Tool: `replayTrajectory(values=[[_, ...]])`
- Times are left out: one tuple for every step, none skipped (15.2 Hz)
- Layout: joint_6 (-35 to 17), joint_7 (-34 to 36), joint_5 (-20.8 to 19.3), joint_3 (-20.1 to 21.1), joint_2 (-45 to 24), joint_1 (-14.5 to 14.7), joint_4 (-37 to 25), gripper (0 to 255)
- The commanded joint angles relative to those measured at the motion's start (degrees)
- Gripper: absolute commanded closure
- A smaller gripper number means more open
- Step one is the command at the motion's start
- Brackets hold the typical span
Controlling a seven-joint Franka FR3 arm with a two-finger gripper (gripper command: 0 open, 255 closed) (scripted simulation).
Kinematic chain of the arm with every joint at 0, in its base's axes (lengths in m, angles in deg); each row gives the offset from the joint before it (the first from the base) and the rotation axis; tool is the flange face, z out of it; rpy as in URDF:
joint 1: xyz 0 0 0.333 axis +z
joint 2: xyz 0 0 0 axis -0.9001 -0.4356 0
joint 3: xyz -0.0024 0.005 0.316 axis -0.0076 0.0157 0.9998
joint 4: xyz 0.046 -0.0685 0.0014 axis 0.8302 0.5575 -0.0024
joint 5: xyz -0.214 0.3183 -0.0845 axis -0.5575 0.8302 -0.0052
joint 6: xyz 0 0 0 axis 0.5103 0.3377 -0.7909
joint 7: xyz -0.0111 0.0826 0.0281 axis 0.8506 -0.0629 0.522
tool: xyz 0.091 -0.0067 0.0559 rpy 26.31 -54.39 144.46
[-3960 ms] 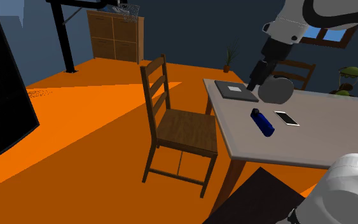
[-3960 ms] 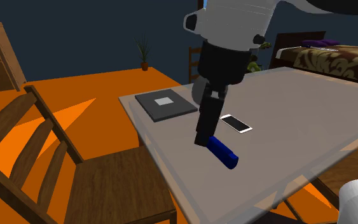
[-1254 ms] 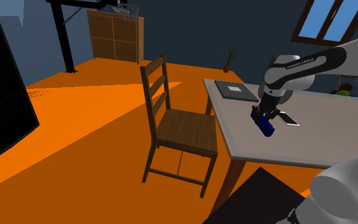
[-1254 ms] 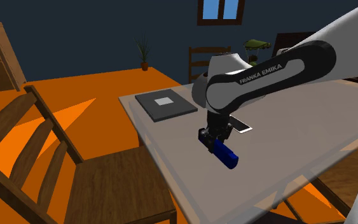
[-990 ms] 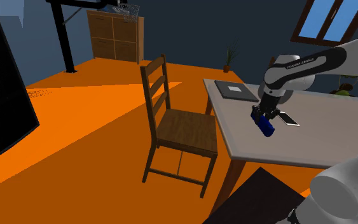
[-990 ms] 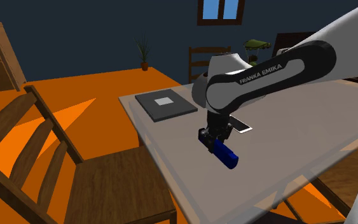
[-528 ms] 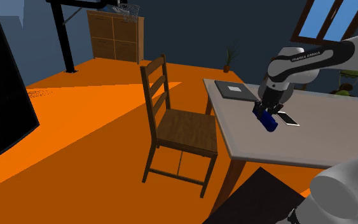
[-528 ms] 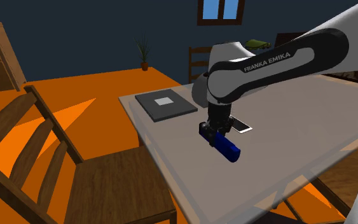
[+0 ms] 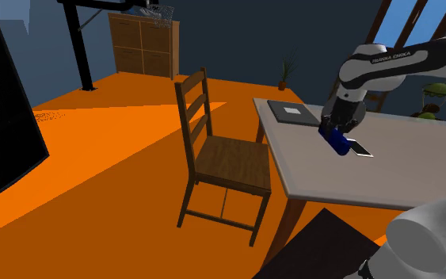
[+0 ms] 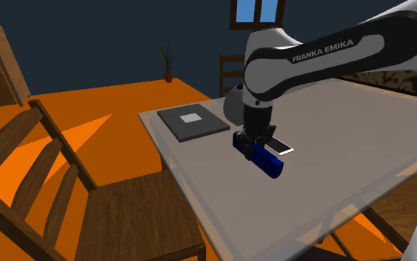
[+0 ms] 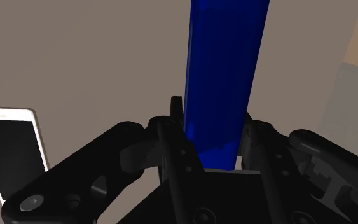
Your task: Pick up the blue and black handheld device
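- gripper: black, clamped on one end of the device.
- blue and black handheld device: centre of the second exterior view, over the grey table, near a white-edged phone.

Phone near fingers; pad apart.

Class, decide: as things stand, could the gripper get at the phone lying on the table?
Probably not yet. The phone lies uncovered on the table, close beside the gripper, but the gripper is shut on the blue device, which juts out well past its fingertips.
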Motion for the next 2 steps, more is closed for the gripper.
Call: replayTrajectory(values=[[1.0,0.0,0.1,0.1,0.0,0.1,-0.9,255],[1.0,0.0,0.1,0.1,0.0,0.1,-0.9,255]])
